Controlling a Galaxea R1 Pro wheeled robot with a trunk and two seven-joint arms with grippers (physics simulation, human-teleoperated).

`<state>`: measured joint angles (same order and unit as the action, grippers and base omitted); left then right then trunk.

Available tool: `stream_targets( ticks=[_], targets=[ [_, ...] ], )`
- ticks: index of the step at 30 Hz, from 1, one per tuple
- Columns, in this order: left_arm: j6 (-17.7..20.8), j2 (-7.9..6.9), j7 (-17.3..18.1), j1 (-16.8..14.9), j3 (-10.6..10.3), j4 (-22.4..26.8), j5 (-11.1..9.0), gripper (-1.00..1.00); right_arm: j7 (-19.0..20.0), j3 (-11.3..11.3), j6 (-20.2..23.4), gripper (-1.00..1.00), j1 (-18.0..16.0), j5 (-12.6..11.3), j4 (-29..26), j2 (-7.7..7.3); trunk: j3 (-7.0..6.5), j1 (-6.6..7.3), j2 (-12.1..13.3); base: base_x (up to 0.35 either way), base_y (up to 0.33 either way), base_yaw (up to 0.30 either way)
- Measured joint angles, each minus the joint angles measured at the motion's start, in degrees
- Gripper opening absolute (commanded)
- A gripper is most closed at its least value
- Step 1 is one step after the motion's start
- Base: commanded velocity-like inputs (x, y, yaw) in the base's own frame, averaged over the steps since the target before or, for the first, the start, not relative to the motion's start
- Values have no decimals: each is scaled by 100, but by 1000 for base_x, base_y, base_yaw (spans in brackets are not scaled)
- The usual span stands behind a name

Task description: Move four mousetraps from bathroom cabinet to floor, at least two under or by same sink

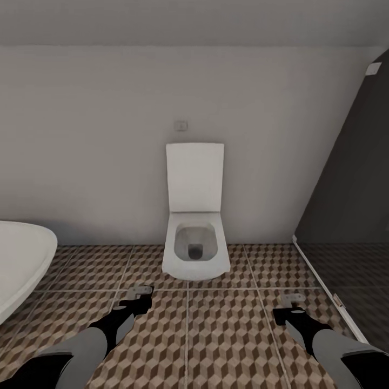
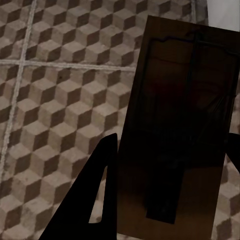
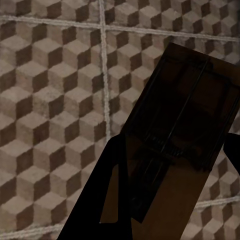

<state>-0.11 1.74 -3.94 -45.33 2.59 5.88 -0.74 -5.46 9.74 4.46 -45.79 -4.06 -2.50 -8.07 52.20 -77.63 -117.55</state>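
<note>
Right hand [image 3: 172, 160]: black fingers [image 3: 100, 200] clamped on a mousetrap [image 3: 175, 145], a dark brown board with wire frame, tilted across right half of frame. Behind it, cube-patterned bathroom floor [image 3: 50, 100]; pale grout lines cross at upper centre.

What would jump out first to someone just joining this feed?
The white toilet with its lid raised, dead ahead against the wall on the cube-patterned bathroom floor. Next, each pincer holds a mousetrap over those tiles: the left pincer grips one, the right pincer another. A white sink rim curves in at the left edge.
</note>
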Motion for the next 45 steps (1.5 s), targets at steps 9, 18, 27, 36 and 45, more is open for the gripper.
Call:
stream_targets(
  ticks=[9,18,27,36,45],
  targets=[
    [-32,5,0,1,-3,6,6,-100,0,-4,-7,-100,-1,-7,1,-4,1,0,0,0,0,70],
    [-37,7,-1,1,-2,8,7,-100,0,-4,-10,-100,-1,-8,1,-8,2,0,0,0,0,215],
    [-38,5,-6,0,-2,3,7,-100,0,-4,-10,-100,0,-8,0,-9,2,0,0,0,0,34],
    [-38,3,-7,0,0,2,7,-100,9,-4,-10,-100,0,-13,0,-9,2,0,0,0,0,2],
    [-38,4,-6,0,0,1,5,-100,55,-12,-10,-100,0,-16,0,-9,57,0,0,0,0,8]
  ],
)
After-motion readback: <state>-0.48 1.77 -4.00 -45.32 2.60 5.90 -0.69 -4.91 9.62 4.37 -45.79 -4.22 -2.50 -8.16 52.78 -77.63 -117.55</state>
